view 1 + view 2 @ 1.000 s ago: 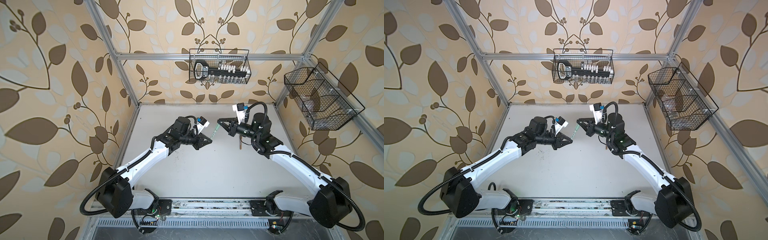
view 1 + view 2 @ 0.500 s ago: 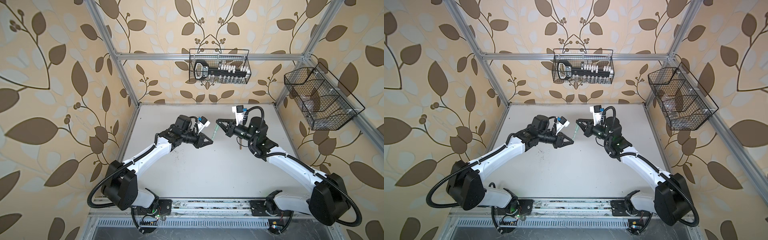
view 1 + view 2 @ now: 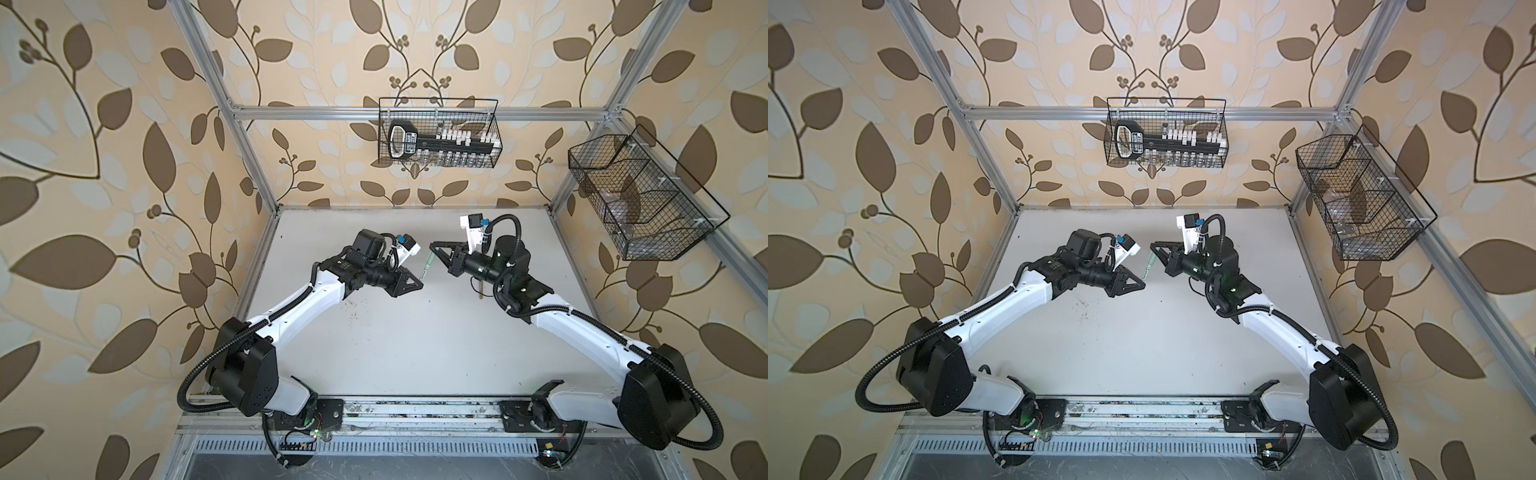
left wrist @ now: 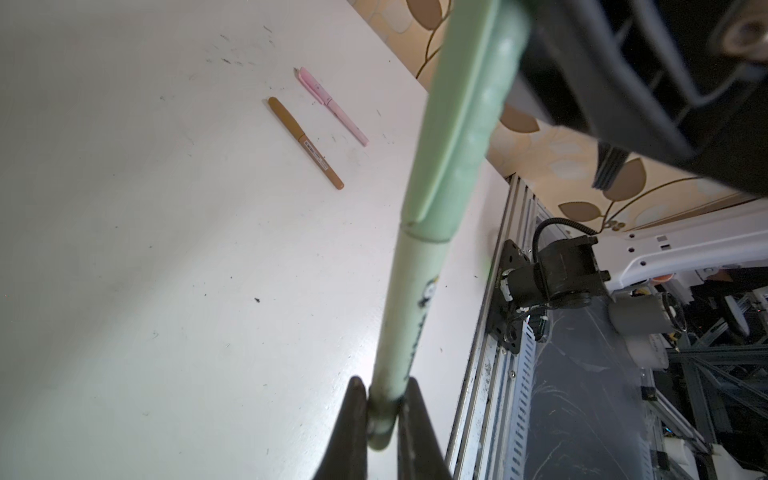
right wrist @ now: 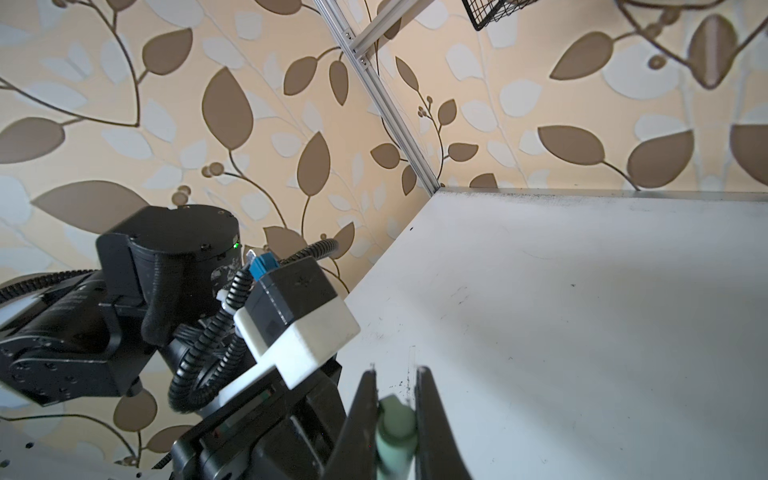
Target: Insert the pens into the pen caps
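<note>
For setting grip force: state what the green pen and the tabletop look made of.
Green pen: probably plastic, matte pastel; its cap shows a moulded clip ridge. Tabletop: smooth white board, perhaps laminate or paint, faintly glossy, flecked with dark scuffs.

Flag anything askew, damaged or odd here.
Nothing stands out. The green pen, capped, is gripped by the left claw and right claw; the tan pen and pink pen lie capped on the table, which carries only dark specks.
</note>
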`<state>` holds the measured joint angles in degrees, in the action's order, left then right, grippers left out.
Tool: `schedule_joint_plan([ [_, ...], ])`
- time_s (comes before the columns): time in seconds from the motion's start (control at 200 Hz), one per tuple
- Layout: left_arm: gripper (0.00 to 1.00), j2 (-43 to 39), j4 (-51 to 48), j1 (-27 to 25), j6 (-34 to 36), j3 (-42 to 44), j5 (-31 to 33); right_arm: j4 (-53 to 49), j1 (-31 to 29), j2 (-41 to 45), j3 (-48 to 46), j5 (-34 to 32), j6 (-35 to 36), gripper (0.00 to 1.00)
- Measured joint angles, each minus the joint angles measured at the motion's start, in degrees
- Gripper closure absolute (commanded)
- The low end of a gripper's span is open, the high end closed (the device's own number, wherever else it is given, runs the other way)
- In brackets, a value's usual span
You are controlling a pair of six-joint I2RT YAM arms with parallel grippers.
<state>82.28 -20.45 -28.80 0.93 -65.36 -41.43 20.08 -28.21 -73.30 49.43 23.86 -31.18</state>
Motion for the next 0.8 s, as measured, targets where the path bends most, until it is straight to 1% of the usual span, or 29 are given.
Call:
schedule_joint_plan([
  [0.105, 1.0, -0.02, -2.34, 0.02, 2.03, -1.64, 1.31, -0.35, -0.04, 1.05, -0.42, -0.31, -0.42, 1.0],
  [0.31, 1.0, -0.17, -2.32, 0.02, 3.63, -1.81, 2.54, -0.46, -0.13, 2.64, -1.73, -1.49, -1.44, 1.0],
  [0.345, 1.0, -0.2, -2.29, 0.0, 3.63, -1.81, 2.51, -0.74, -0.15, 2.89, -1.75, -1.7, -1.64, 0.91],
  [0.425, 1.0, -0.46, -2.03, 0.0, 3.63, -1.81, 2.45, -1.05, -0.15, 3.5, -1.77, -2.01, -2.01, 0.83],
  [0.45, 1.0, -0.63, -1.95, 0.0, 3.61, -1.81, 2.38, -1.09, -0.15, 3.72, -1.81, -2.12, -2.27, 0.77],
  [0.475, 1.0, -0.83, -1.55, 0.0, 3.54, -1.81, 2.29, -1.44, -0.13, 3.93, -1.81, -2.05, -2.27, 0.68],
  [0.485, 1.0, -0.9, -0.81, 0.02, 3.17, -1.81, 2.14, -1.9, -0.13, 4.04, -1.84, -1.66, -2.56, 0.67],
  [0.565, 1.0, -1.36, 8.33, 1.27, 0.42, -2.75, 3.63, -7.67, -1.6, 4.59, -3.06, 3.69, -1.95, 0.63],
  [0.62, 1.0, -2.12, 13.03, 2.4, -0.52, -3.15, 4.39, -11.63, -2.34, 4.42, -3.5, 6.32, -1.79, 0.57],
  [0.665, 1.0, -2.84, 15.32, 3.08, -1.27, -3.15, 4.7, -14.19, -2.36, 4.44, -3.54, 7.74, -0.98, 0.51],
  [0.8, 1.0, -4.2, 19.45, 3.63, -2.84, -2.23, 5.51, -17.57, -1.16, 5.33, -3.45, 10.19, 0.28, 0.42],
])
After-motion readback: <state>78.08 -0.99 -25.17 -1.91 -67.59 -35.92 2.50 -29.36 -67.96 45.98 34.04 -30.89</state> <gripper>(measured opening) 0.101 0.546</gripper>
